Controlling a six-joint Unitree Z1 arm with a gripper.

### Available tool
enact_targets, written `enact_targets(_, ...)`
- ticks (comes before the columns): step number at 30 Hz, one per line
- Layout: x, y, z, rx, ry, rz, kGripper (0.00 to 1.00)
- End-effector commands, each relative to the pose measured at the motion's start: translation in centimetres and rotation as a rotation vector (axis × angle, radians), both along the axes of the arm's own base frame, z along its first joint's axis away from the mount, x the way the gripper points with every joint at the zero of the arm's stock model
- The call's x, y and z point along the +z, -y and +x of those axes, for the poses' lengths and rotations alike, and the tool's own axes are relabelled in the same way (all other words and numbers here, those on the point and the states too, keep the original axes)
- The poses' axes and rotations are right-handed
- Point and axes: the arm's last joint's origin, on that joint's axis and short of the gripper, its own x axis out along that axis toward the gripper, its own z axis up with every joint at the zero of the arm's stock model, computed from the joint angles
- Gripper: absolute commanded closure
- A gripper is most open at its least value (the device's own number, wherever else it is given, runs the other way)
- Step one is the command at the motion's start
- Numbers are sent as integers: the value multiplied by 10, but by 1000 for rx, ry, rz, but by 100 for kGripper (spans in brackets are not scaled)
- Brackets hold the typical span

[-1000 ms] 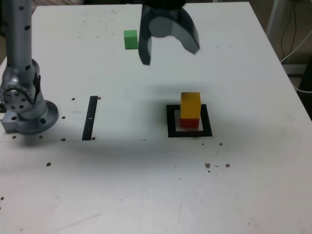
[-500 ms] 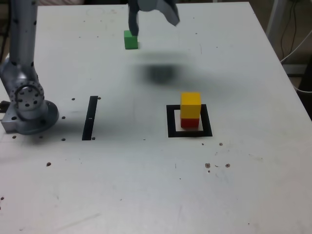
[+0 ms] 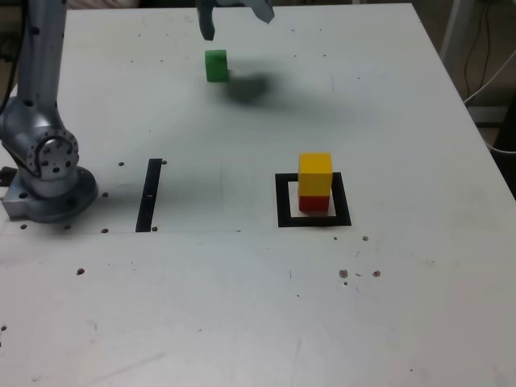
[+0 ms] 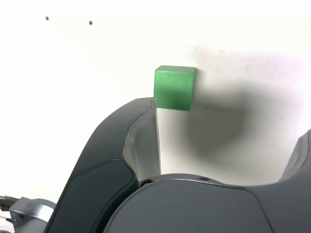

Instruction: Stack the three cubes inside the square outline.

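Note:
The green cube (image 3: pixel 215 65) lies alone on the white table near its far edge. My gripper (image 3: pixel 234 18) hangs open just beyond and above it, with nothing between the fingers. In the wrist view the green cube (image 4: pixel 175 87) sits right in front of one fingertip (image 4: pixel 144 108), and the open gripper (image 4: pixel 227 119) casts a shadow beside it. The yellow cube (image 3: pixel 315 173) stands on the red cube (image 3: pixel 314 203) inside the square outline (image 3: pixel 283 201), at the exterior view's right of centre.
A thin black strip (image 3: pixel 149 195) lies on the table at the exterior view's left. The arm's grey base (image 3: pixel 48 173) stands beside it. Cables (image 3: pixel 484 64) hang past the table's right edge.
The open gripper has travelled from above the table's middle toward the far edge and to the exterior view's left, ending over the green cube. The cubes have not moved.

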Motion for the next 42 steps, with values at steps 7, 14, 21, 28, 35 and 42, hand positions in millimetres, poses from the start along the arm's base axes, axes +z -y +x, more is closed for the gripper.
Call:
enact_targets(7, -23, -9, -4, 13, -11, -48, 1)
enact_targets(14, -30, -16, -12, 23, -23, -60, 1)
enact_targets(21, -34, -23, -14, 28, -28, -68, 1)
enact_targets(28, -46, -29, -14, 37, -43, -83, 1)
enact_targets(35, -60, -34, -13, 42, -69, -115, 1)
enact_targets(42, -69, -35, -11, 40, -77, -140, 4)
